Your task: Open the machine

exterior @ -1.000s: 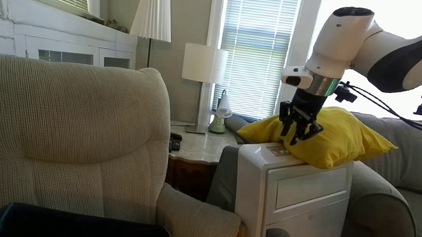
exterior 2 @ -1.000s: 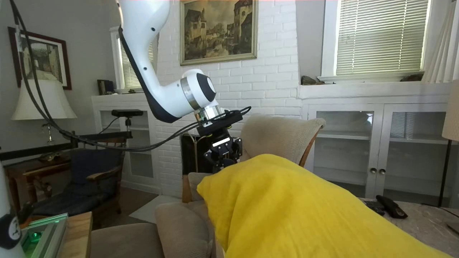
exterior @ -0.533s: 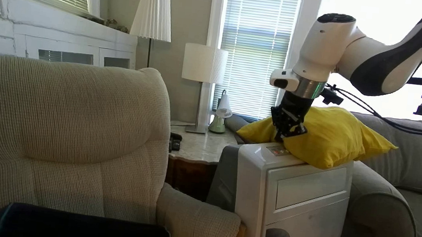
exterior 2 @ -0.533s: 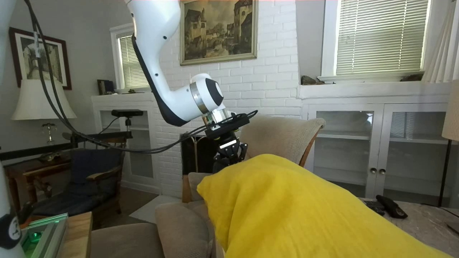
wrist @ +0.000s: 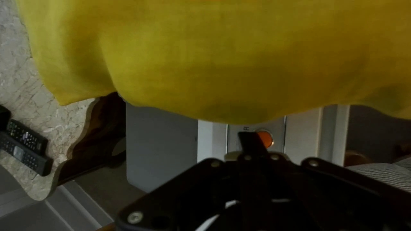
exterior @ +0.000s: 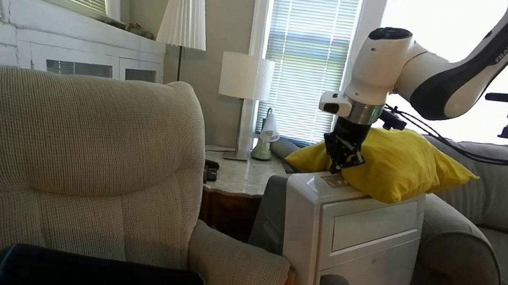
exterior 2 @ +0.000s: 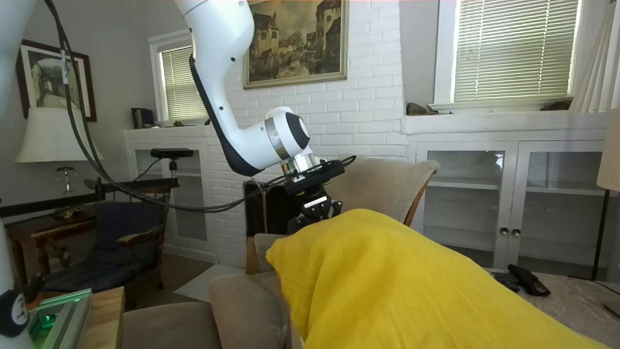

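Observation:
The machine (exterior: pixel 365 277) is a tall white boxy appliance, standing upright in an exterior view. A small control panel (exterior: pixel 335 181) lies on its top; the front vent flap (exterior: pixel 375 228) looks closed. In the wrist view the machine's top (wrist: pixel 301 138) shows a round orange button (wrist: pixel 266 139). My gripper (exterior: pixel 334 171) points down just above the panel; whether it touches cannot be told. Its fingertips (wrist: pixel 252 138) are together with nothing between them, beside and partly over the button. In an exterior view the gripper (exterior 2: pixel 315 215) is partly hidden by the cushion, which also hides the machine.
A yellow cushion (exterior: pixel 398 162) lies on the machine's top right beside the gripper and fills much of the wrist view (wrist: pixel 205 57). A beige armchair (exterior: pixel 84 143) and grey sofa (exterior: pixel 460 244) flank the machine. A marble side table (exterior: pixel 246 174) stands behind.
My gripper has shut from open. It has moved down and towards the armchair side, from in front of the cushion to just above the control panel. The machine and cushion look unchanged.

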`<state>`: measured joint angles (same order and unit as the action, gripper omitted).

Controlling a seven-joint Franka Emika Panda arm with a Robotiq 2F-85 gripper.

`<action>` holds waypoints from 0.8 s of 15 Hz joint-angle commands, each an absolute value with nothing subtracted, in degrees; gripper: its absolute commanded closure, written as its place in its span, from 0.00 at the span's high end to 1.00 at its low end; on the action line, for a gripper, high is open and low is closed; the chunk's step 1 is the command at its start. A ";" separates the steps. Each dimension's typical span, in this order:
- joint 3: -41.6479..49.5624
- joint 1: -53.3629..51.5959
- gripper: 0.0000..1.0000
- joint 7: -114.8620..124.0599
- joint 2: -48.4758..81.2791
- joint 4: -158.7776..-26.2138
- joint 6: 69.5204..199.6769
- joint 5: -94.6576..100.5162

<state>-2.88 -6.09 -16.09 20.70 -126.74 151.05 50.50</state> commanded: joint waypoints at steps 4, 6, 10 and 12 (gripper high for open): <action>-3.18 -6.66 0.00 -15.56 21.69 -125.64 146.81 50.83; -3.45 -6.66 0.00 -15.77 21.82 -125.70 146.22 50.75; -3.92 -6.66 0.00 -15.87 22.10 -125.77 146.55 50.70; -4.06 -6.67 0.00 -15.90 22.37 -125.70 146.55 50.68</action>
